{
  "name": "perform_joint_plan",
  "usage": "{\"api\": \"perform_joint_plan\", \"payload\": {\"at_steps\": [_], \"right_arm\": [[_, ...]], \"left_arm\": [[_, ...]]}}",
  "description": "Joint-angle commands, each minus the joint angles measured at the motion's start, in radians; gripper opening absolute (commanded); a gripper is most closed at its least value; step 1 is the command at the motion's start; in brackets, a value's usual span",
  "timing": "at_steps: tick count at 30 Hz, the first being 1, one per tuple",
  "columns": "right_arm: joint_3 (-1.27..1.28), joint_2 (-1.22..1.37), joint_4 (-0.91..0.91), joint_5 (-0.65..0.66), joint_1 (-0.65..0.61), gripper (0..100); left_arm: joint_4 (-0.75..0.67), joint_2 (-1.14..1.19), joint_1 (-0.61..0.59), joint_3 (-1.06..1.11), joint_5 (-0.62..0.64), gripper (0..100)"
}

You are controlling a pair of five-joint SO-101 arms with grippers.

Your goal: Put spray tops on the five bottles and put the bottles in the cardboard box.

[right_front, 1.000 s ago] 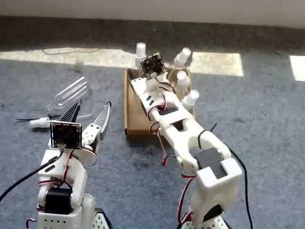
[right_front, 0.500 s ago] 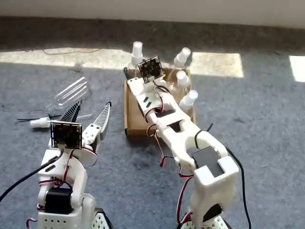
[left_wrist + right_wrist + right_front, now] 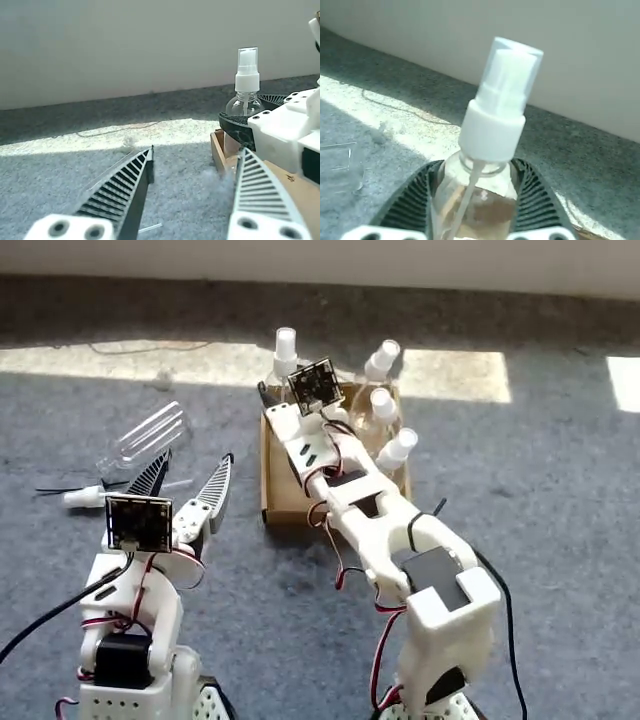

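My right gripper (image 3: 479,202) is shut on a clear bottle (image 3: 480,195) with a white spray top (image 3: 497,107), holding it upright. In the high view this bottle (image 3: 283,352) stands over the far left corner of the cardboard box (image 3: 266,465). Three capped bottles (image 3: 381,402) stand along the box's right side. An uncapped clear bottle (image 3: 145,435) lies on the carpet at the left, and a loose spray top (image 3: 85,497) lies nearer. My left gripper (image 3: 183,483) stands open over the carpet beside them, with nothing in it. In the left wrist view the held bottle (image 3: 246,85) rises behind my right gripper's black fingers (image 3: 239,125).
Grey carpet covers the floor, with a sunlit strip (image 3: 120,360) behind the box. A wall (image 3: 125,45) runs along the far side. A thin dark cable (image 3: 60,490) lies near the loose spray top. Open carpet stretches right of the box.
My right arm has shifted the held bottle slightly left at the box's far left corner. The left arm has stayed still.
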Motion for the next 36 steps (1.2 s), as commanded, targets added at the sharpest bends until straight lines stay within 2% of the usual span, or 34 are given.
{"api": "perform_joint_plan", "payload": {"at_steps": [1,20,27,36], "right_arm": [[-0.012,-0.005,-0.028,0.006,-0.008,0.5],[-0.007,-0.005,-0.021,0.006,-0.008,0.8],[0.021,-0.007,-0.019,0.006,-0.01,13.2],[0.031,-0.013,-0.019,0.006,-0.013,13.9]], "left_arm": [[-0.023,0.002,-0.004,-0.002,0.003,25],[-0.023,0.002,-0.004,-0.007,0.003,25],[-0.023,0.002,-0.004,-0.007,0.003,25],[-0.023,0.002,-0.004,-0.007,0.003,25]]}}
